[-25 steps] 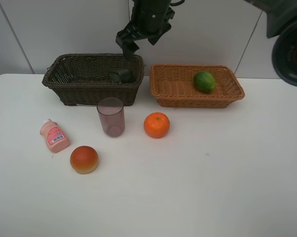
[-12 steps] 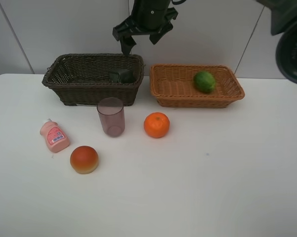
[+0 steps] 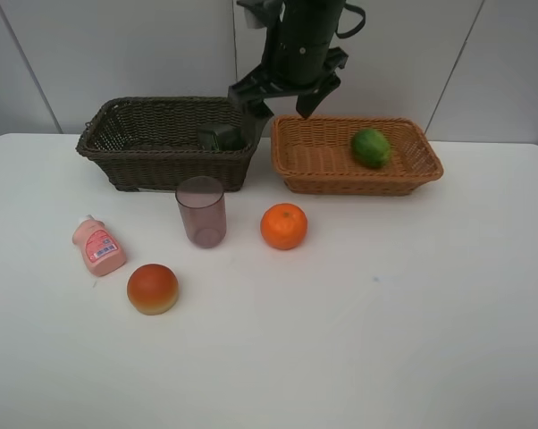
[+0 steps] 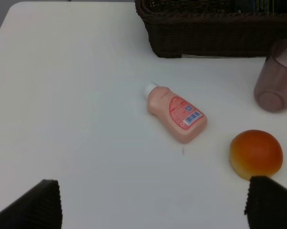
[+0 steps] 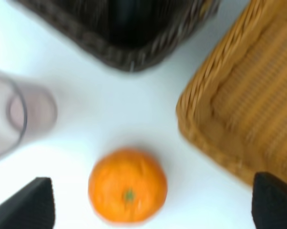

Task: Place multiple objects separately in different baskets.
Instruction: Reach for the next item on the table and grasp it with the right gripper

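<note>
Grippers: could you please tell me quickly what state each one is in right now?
Left gripper: open, holding nothing.
Right gripper: open, holding nothing.

Green fruit (image 3: 371, 147) in tan basket (image 3: 358, 185), grey bottle (image 3: 221, 137) in brown basket (image 3: 162, 165); orange (image 3: 283, 225), cup (image 3: 202, 211), bun (image 3: 153, 288), pink bottle (image 3: 98, 246) outside.

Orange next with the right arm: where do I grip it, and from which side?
Grip the orange across its widest middle, coming straight down: it is round, sits stem-up, and stands clear of the purple cup and the tan basket, so the open right gripper should fit either side.
</note>
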Controlling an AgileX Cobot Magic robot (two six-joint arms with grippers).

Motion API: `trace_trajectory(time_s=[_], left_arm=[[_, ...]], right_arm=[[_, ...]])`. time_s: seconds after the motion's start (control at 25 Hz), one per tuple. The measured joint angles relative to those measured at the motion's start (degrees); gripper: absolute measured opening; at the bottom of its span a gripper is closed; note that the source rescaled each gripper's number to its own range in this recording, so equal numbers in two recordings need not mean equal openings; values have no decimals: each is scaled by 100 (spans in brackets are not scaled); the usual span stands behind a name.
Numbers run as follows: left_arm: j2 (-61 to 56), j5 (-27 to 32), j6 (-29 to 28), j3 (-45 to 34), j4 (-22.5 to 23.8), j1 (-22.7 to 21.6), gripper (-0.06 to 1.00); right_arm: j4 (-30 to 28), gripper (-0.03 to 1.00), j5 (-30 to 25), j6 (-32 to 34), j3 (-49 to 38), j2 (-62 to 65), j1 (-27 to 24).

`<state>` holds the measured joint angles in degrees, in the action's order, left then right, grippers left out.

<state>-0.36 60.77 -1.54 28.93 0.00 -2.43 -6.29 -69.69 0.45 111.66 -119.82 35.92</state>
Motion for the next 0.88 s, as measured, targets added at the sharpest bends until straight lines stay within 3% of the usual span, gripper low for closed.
trace_trajectory(time_s=[0.32,0.56,0.88], left_arm=[[0,0,0,0,0,0,100],[0,0,0,0,0,0,100],[0,0,0,0,0,0,100]], right_arm=[[330,83,776,108,-1459,371,58],[442,83,1067,152,-1566,371,63],[431,83,1058,247,-1582,30,63]])
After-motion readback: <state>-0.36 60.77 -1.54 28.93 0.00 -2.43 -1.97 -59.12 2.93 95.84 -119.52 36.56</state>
